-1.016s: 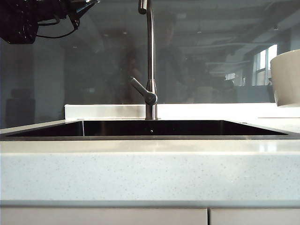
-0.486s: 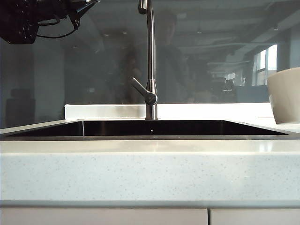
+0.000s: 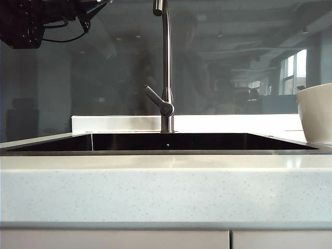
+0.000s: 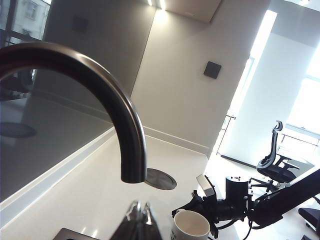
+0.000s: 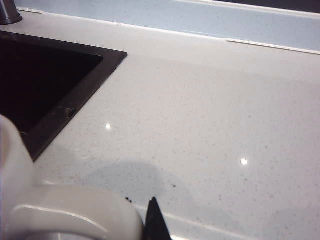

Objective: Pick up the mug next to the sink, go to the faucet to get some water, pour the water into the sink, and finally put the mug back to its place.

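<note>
Mug point(image 4: 190, 231), inside unseen, gripped by right hand point(image 4: 212, 212) beside sink point(image 3: 166, 142); left hand closed overhead.

No legible text, label, brand, number or sign is found in any view; the mug point(image 4: 190, 231) shows dark marks on its side in the left wrist view, too small and cropped to be read; its other visible faces are plain white.

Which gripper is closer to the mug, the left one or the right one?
Right. The right gripper grips the mug by its handle, beside the sink. The left gripper, shut, is high by the faucet spout.
</note>
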Robot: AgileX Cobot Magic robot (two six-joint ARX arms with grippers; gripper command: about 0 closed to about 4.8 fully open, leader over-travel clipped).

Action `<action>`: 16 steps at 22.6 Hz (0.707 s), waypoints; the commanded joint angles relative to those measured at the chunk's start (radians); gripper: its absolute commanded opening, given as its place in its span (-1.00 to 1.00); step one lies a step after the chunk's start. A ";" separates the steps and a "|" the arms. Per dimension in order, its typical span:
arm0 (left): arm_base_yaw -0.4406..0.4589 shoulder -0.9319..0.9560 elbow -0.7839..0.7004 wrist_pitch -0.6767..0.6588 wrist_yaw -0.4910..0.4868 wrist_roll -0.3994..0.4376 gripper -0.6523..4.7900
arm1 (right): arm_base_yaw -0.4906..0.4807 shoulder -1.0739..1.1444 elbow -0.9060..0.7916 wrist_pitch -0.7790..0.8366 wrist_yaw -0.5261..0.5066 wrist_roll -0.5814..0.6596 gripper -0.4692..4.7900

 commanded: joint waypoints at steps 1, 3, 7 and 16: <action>0.000 -0.007 0.005 0.012 0.001 -0.003 -0.77 | -0.001 -0.005 0.006 0.029 -0.006 0.008 -0.83; 0.000 -0.007 0.005 0.012 0.001 -0.004 -0.77 | -0.001 -0.005 0.006 0.031 -0.005 0.009 -0.83; 0.000 -0.007 0.005 0.012 0.001 -0.003 -0.77 | -0.001 -0.004 0.005 0.047 0.002 0.012 -0.83; 0.000 -0.007 0.005 0.012 0.020 -0.006 -0.77 | 0.000 0.072 -0.072 0.323 0.021 0.097 -0.83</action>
